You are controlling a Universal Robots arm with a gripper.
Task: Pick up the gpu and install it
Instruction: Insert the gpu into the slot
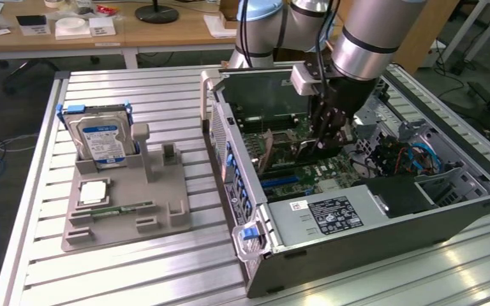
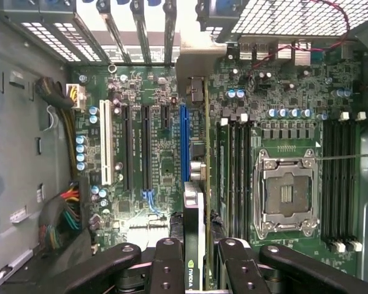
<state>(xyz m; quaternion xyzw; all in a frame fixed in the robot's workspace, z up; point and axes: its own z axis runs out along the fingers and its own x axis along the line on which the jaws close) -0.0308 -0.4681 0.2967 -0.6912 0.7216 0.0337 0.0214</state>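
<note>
The gpu point(image 2: 199, 202) is a thin dark card seen edge-on, gripped between my two black fingers point(image 2: 168, 257). My gripper point(image 2: 198, 251) is shut on it. The card's metal end bracket point(image 2: 193, 61) points toward the slotted rear wall of the case. The card runs along the long blue slot point(image 2: 184, 144) on the motherboard point(image 2: 153, 165), just beside it; whether it touches the slot I cannot tell. In the exterior view, my gripper point(image 1: 324, 141) reaches down into the open computer case point(image 1: 228, 146), with the brownish gpu point(image 1: 281, 150) low over the board.
On the slatted table stands a grey holder tray point(image 1: 168, 220). It carries a blue-labelled hard drive point(image 1: 100, 137), a square chip point(image 1: 92, 191) and a green memory stick point(image 1: 122, 208). Inside the case are a power supply point(image 1: 334, 213), cables point(image 1: 415, 159) and a CPU socket point(image 2: 285, 193).
</note>
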